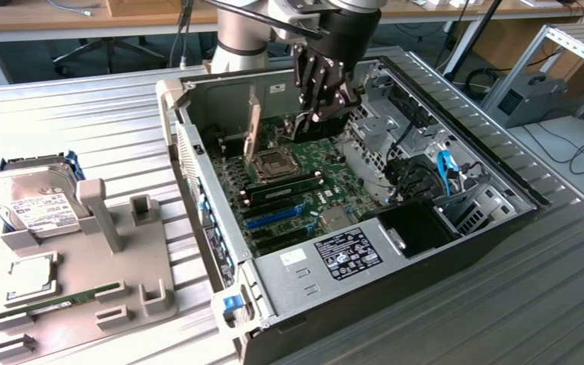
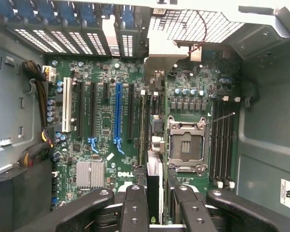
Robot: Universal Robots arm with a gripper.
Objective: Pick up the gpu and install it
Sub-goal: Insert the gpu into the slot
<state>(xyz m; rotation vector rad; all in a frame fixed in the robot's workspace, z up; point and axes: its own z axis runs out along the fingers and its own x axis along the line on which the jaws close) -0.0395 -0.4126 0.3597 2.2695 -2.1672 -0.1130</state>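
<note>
- Ribbed metal bench (image 1: 89, 114) under everything; an open computer case (image 1: 505, 205) lies on its side on it, with a grey parts stand (image 1: 99, 258) on the exterior view's left holding a hard drive (image 1: 33, 201) and a memory stick (image 1: 58, 300).
- My gripper (image 1: 318, 114) hangs inside the case, over the motherboard (image 1: 312, 182).
- I see the claw's fingers (image 2: 134, 208) closed on the gpu (image 2: 154, 179), which sits edge-on between them, a thin card standing upright and pointing down at the board.
- Wrist view looks straight down the card: the black slots lie just beyond its lower edge, the blue slot (image 2: 118, 113) sits off to one side, and the CPU socket (image 2: 186, 145) is close on the other side.
- The card is not seated yet, as I judge; it looks clear of the board in the exterior view.
- To do this step well I would keep the card square to the chosen slot, line its edge along the slot's full length, and bring the bracket end toward the rear openings of the case.
- I would press straight down, evenly, without rocking, and watch the socket lever (image 2: 220, 118) nearby.
</note>
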